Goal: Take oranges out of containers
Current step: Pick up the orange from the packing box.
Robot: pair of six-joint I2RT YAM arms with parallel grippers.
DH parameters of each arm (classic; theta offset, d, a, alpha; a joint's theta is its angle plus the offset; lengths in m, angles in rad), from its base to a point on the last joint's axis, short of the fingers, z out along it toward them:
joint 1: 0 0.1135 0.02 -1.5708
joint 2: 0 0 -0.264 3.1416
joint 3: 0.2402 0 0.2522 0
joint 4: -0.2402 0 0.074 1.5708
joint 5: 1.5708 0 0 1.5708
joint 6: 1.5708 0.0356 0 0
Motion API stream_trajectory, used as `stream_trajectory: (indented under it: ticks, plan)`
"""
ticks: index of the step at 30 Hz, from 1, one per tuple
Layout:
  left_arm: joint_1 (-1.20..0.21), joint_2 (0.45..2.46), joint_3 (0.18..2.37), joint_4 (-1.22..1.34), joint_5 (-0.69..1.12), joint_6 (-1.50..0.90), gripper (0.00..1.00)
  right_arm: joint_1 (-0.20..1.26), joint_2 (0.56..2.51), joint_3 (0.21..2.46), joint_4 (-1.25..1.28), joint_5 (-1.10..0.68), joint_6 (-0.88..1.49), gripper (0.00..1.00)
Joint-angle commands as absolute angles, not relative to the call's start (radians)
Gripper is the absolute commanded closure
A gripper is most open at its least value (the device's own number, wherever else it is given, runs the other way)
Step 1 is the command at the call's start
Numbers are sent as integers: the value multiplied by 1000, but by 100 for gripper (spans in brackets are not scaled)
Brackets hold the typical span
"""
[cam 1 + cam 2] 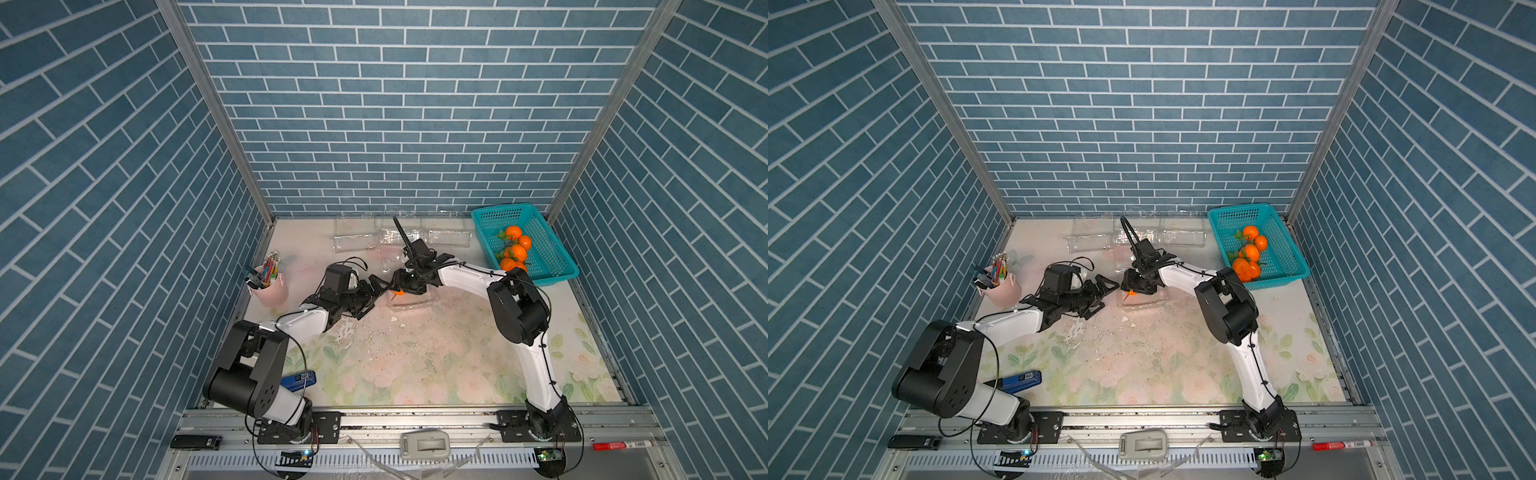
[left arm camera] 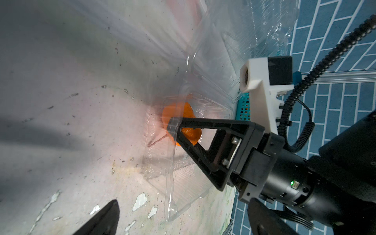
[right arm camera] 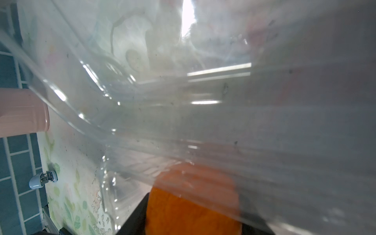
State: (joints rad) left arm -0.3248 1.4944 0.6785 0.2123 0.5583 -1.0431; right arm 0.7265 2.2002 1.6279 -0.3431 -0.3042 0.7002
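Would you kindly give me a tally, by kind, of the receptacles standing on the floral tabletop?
clear clamshell containers: 4
teal perforated basket: 1
pink pencil cup: 1
Total: 6

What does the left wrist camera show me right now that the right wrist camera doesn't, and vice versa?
Left wrist only: the right gripper's fingers seen from outside, reaching into the clear container, and a strip of the teal basket behind it. Right wrist only: the pink cup, and the orange close up, blurred behind plastic, a dark finger beside it. Both: that orange inside the container, and the table under it.
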Motion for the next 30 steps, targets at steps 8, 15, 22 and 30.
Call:
stream_trajectory:
  ticks: [8, 15, 22, 30]
  plan:
    - [-320, 1497, 716, 207, 566, -1033, 1, 727, 2200, 1679, -398, -301, 697, 47]
    - [-320, 1470, 759, 136, 557, -995, 1, 708, 2121, 1695, -430, -295, 676, 47]
    - [-321, 1437, 812, 54, 534, -950, 1, 669, 2039, 1688, -450, -301, 665, 47]
    - [-373, 1448, 975, -78, 484, -860, 1, 567, 1918, 1662, -477, -318, 641, 47]
